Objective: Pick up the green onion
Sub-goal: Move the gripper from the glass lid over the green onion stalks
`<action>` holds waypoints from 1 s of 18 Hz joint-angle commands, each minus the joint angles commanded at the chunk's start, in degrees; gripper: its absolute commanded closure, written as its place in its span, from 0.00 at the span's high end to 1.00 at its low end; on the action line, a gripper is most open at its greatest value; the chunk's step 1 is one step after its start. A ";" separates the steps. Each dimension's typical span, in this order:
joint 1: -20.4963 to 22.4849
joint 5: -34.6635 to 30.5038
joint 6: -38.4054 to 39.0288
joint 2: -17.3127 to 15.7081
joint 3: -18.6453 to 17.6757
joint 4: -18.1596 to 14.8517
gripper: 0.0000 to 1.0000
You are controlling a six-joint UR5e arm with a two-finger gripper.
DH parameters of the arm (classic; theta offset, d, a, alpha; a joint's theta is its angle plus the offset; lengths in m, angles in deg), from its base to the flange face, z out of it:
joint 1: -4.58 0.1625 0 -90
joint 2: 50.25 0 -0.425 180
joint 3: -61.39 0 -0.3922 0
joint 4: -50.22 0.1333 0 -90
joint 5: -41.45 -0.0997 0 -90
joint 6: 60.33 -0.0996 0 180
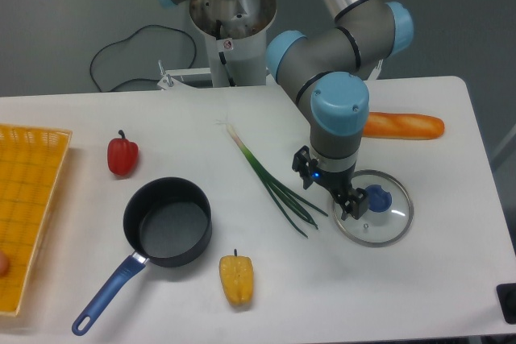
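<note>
With the empty pincer [345,199] hanging fully open over the glass lid [372,217], it should shift left and straddle the green onion [270,182] crosswise mid-stalk.

the green onion [270,182] is laid flat on the white table, untouched and apart from everything around it. it is set on a diagonal, the pale whitish end pointed toward the upper left and the stalk run down toward the lower right. there it is split into several slender dark green leaves, which are fanned slightly apart at their tips.
</note>
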 joint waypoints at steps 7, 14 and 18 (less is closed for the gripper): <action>-0.17 -0.53 12.73 -1.41 -4.14 -0.18 1.00; -3.85 0.26 32.16 -1.32 -7.57 0.17 1.00; -5.52 0.00 34.63 -2.46 -7.31 0.09 1.00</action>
